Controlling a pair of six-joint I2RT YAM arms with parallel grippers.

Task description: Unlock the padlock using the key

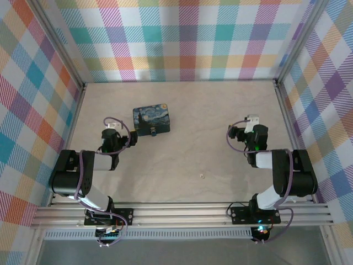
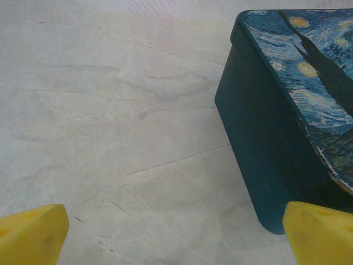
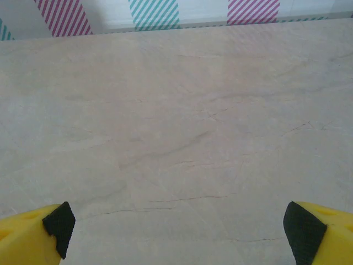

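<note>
Enclosing pale veined table [image 1: 220,110] and, perhaps, the key [image 1: 202,176]: plaid walls [image 1: 182,38].

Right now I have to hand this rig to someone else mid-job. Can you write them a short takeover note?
Left gripper: jaws wide open, empty, over the table just left of the painted box.
Right gripper: jaws wide open, empty, over bare table on the right side.
Padlock: at the near side of the box; too small to tell whether it is locked.
Key: lying loose on the table between the two arms, apart from the box.
Done: nothing yet; neither key nor padlock is held.
Left: pick up the key, steady the padlock, insert the key and turn it.
</note>
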